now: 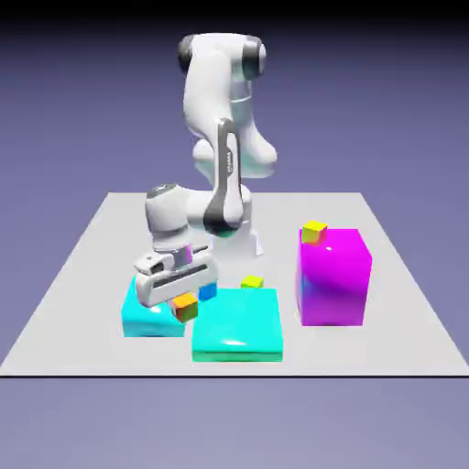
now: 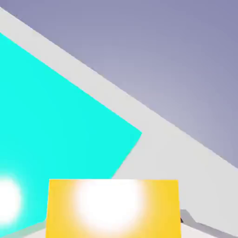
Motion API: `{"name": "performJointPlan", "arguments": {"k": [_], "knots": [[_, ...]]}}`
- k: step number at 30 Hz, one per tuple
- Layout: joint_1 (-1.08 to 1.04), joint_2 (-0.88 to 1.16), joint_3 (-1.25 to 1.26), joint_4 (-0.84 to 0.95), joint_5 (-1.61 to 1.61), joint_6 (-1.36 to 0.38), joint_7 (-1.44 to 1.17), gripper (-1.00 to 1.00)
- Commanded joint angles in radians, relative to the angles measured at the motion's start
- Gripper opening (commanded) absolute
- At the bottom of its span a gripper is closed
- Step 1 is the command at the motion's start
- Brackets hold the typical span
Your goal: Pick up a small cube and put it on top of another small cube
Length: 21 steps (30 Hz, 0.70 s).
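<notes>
Orange cube (image 1: 185, 307): between the fingers (image 2: 187, 216), by the left cyan block (image 1: 155, 320) in the exterior view; whether it touches anything below, cannot tell
Fingers: closed on the orange cube
Greenish-yellow cube (image 1: 252, 282): probably the target, just behind the middle cyan block (image 1: 237, 325), partly hidden by it
Way to target: toward the exterior view's right and back toward the robot's base
Next move: likely lift, clear that block's edge, then line up above the target

See a yellow cube (image 1: 314, 233) atop the magenta block (image 1: 333, 278); toward the exterior view's left, a greenish-yellow cube (image 1: 252, 282), then a blue cube (image 1: 209, 291).
</notes>
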<state>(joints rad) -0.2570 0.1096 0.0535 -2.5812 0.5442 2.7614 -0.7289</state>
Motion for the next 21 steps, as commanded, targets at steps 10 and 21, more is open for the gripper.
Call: {"name": "performJointPlan", "arguments": {"k": [10, 21], "knots": [[-0.005, -0.142, 0.129, -0.107, -0.035, -0.111, -0.435, -1.00], [-0.010, -0.298, 0.271, -0.225, -0.074, -0.235, -0.913, -1.00]]}}
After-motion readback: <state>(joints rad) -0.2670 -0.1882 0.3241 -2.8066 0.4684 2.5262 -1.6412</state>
